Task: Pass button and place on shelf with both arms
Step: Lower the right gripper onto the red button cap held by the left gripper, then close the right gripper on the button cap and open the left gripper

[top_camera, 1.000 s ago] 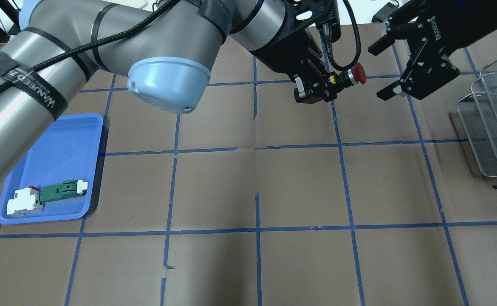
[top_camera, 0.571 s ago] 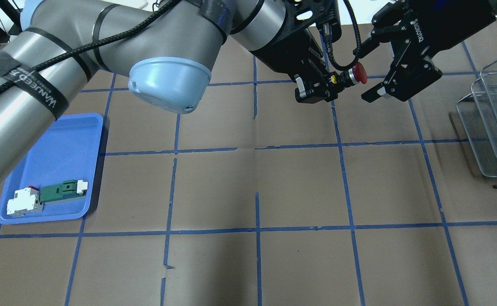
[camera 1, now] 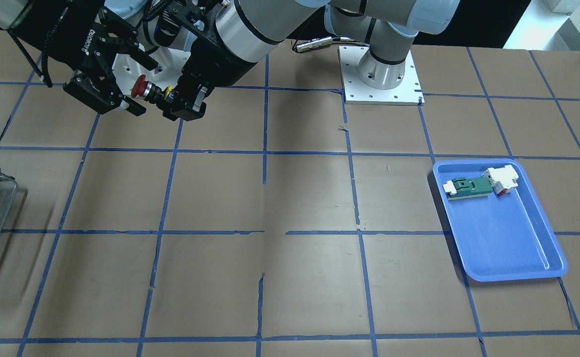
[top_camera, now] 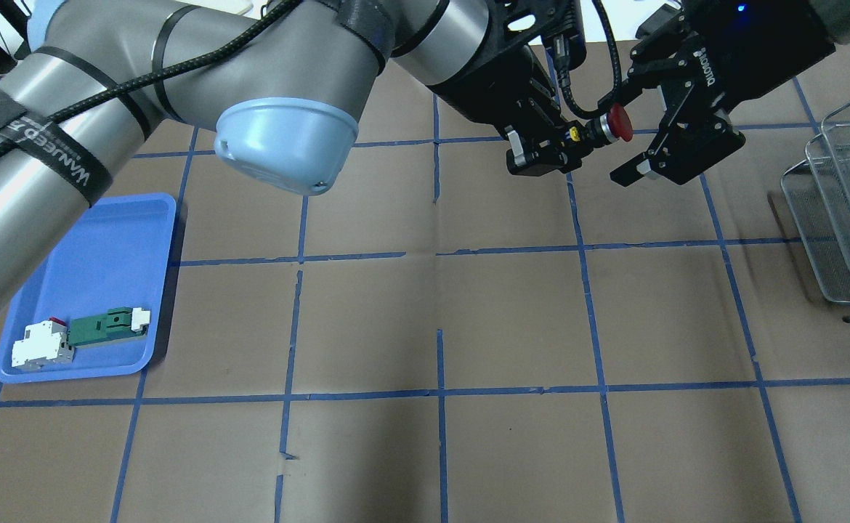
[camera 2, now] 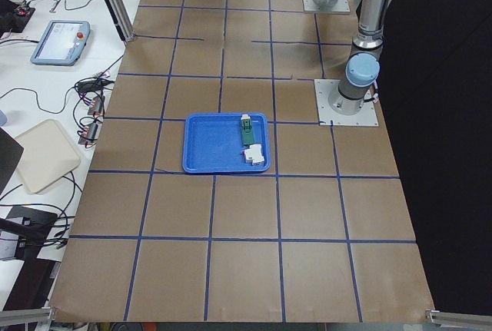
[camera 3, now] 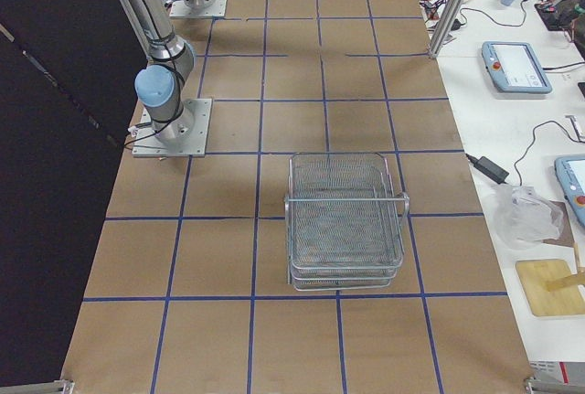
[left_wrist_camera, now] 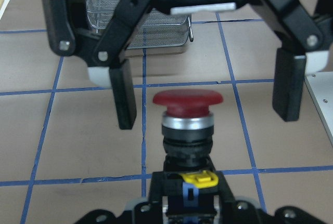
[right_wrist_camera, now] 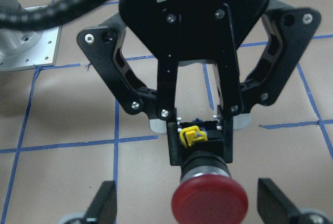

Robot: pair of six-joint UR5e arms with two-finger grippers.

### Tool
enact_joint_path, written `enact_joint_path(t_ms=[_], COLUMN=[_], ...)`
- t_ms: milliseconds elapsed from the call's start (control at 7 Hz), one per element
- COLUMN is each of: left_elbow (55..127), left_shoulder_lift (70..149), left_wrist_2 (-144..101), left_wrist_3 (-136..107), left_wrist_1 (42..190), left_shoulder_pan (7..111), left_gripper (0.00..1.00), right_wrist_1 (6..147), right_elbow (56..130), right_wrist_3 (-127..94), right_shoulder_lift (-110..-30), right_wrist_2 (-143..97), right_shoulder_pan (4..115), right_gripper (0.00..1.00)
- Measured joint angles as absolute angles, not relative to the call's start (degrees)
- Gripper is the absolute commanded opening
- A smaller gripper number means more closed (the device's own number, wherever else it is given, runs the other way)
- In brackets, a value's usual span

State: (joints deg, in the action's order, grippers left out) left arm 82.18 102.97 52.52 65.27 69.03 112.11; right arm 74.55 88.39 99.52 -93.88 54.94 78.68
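The button point(top_camera: 620, 122), with a red cap and black body, is held level above the table's far side. My left gripper point(top_camera: 564, 139) is shut on its black body, with the red cap pointing away from it. In the left wrist view the button point(left_wrist_camera: 187, 99) sits between the right gripper's fingers point(left_wrist_camera: 124, 94), with a gap on each side. My right gripper point(top_camera: 616, 134) is open and straddles the red cap without touching it. The right wrist view shows the cap point(right_wrist_camera: 209, 198) close in front. The wire shelf point(top_camera: 843, 218) stands at the table's right edge.
A blue tray point(top_camera: 105, 240) at the near left holds a green-and-white part point(top_camera: 105, 325) and a white block point(top_camera: 40, 345). The left arm's elbow point(top_camera: 287, 145) hangs over the table's left-centre. Brown paper with blue tape lines covers the table.
My right gripper has moved left toward the button, and its open fingers now stand on both sides of the red cap. The left gripper has held still with the button.
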Motion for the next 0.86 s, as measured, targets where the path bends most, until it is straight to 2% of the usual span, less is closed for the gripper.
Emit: enact_joint_path(t_ms=[429,571,714,857], left_elbow=[82.4,82.5,82.7,82.8], left_shoulder_lift=[102.8,102.6,102.5,102.4], left_wrist_2=[52.2,52.1,52.1,52.1], left_wrist_3=[65.3,65.3,65.3,65.3], left_wrist_1=[69.0,69.0,69.0,69.0], left_shoulder_pan=[112.1,112.1,112.2,112.3], left_gripper=[0.00,0.00,0.00,0.00], right_wrist_1=[74.5,74.5,74.5,74.5], right_elbow=[88.4,88.4,88.4,88.4], right_wrist_3=[98.8,98.7,98.6,98.6], right_shoulder_lift=[-94.2,-94.2,-94.2,-94.3], right_wrist_2=[54.8,54.6,54.3,54.1], right_shoulder_pan=[78.8,78.9,79.0,79.1], right_gripper=[0.98,0.86,0.66,0.39])
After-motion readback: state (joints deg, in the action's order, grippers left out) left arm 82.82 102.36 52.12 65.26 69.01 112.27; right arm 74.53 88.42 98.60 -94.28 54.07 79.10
